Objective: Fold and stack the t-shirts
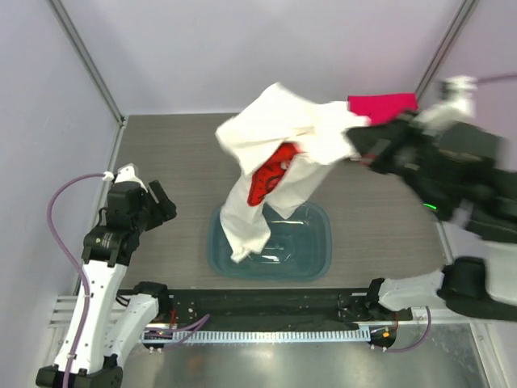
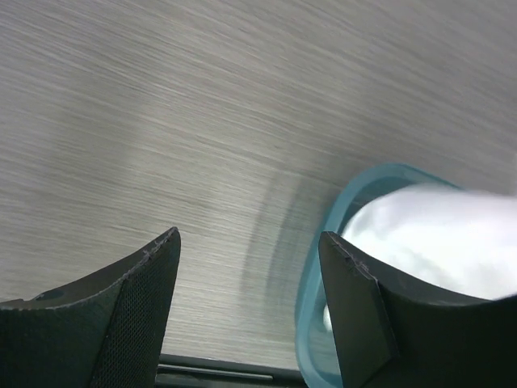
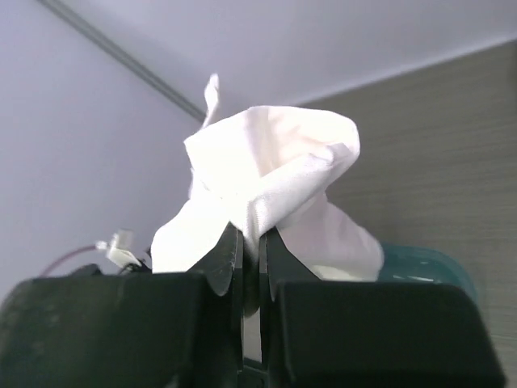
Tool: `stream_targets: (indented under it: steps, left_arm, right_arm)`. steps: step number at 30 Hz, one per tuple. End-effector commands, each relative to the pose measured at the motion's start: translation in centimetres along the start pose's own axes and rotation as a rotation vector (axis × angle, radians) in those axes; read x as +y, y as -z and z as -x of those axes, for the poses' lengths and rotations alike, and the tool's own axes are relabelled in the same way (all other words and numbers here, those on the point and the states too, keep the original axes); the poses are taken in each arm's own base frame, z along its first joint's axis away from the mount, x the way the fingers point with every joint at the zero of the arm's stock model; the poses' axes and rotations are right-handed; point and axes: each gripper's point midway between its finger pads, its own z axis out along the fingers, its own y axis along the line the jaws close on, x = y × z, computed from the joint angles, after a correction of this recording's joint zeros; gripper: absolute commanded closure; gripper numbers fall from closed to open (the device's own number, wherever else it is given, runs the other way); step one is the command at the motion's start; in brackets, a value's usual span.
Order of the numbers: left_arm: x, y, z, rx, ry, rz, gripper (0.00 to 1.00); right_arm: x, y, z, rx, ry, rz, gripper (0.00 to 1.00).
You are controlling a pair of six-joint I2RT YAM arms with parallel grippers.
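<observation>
A cream-white t-shirt (image 1: pixel 275 129) with a red-and-black print (image 1: pixel 271 174) hangs bunched in the air, its lower end trailing down into the teal tub (image 1: pixel 319 259). My right gripper (image 1: pixel 355 141) is shut on a fold of it; in the right wrist view the fingers (image 3: pixel 251 234) pinch the white cloth (image 3: pixel 275 162). A pinkish-red t-shirt (image 1: pixel 381 105) shows at the back right, behind the right arm. My left gripper (image 1: pixel 166 206) is open and empty over the table, left of the tub; in its wrist view (image 2: pixel 249 234) the tub's rim (image 2: pixel 355 190) and white cloth (image 2: pixel 436 234) sit to the right.
The translucent teal tub stands at the middle front of the grey table (image 1: pixel 170 153). Pale walls with metal frame posts (image 1: pixel 89 65) enclose the back and sides. A black rail (image 1: pixel 258 303) runs along the near edge between the arm bases.
</observation>
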Motion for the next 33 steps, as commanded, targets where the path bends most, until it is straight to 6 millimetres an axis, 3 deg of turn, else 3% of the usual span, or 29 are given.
stream_targets:
  steps: [1,2,5,10,12,14,18,24,27,30,31,33]
  left_arm:
    - [-2.2,-1.6,-0.9,0.084,-0.025,-0.095,0.3]
    - [-2.8,-1.8,-1.5,0.121,-0.024,-0.126,0.3]
    - [-4.1,-3.0,-3.2,0.219,-0.027,-0.164,0.31]
    - [-6.6,-4.5,-6.6,0.338,-0.061,-0.19,0.32]
    - [-7.7,-5.1,-9.0,0.402,-0.115,-0.19,0.32]
    - [-7.6,-5.9,-11.4,0.463,-0.138,-0.139,0.34]
    - [-6.2,-7.3,-14.0,0.522,-0.117,-0.041,0.38]
    - [-7.0,-8.7,-14.8,0.539,-0.098,-0.057,0.46]
    - [-8.1,-9.7,-15.4,0.578,-0.111,-0.089,0.58]
    - [-8.1,-11.0,-15.5,0.594,-0.137,-0.049,1.0]
    - [-8.1,-11.6,-14.5,0.576,-0.143,-0.015,1.0]
    - [-5.3,-11.9,-12.8,0.536,-0.167,0.143,1.0]
  right_arm:
    - [-7.2,3.8,2.9,-0.118,0.055,-0.157,0.99]
    - [-8.8,5.3,3.8,-0.151,0.032,-0.163,0.99]
    - [-10.4,5.7,2.2,-0.122,0.041,-0.167,0.99]
    - [-10.6,4.9,-0.7,-0.043,0.07,-0.154,0.99]
    - [-10.6,4.6,-1.3,-0.031,0.075,-0.155,0.99]
    - [-10.5,4.8,-1.1,-0.035,0.064,-0.144,0.99]
    - [-10.3,5.2,-0.6,-0.043,0.046,-0.118,0.99]
    - [-10.6,6.0,-0.1,-0.056,0.026,-0.101,0.99]
    - [-11.0,6.3,0.4,-0.072,0.019,-0.104,0.99]
    - [-11.1,6.6,0.6,-0.077,0.009,-0.096,0.99]
    - [-11.0,6.6,0.7,-0.08,0.006,-0.095,0.99]
    - [-11.1,7.0,1.1,-0.086,-0.002,-0.087,0.99]
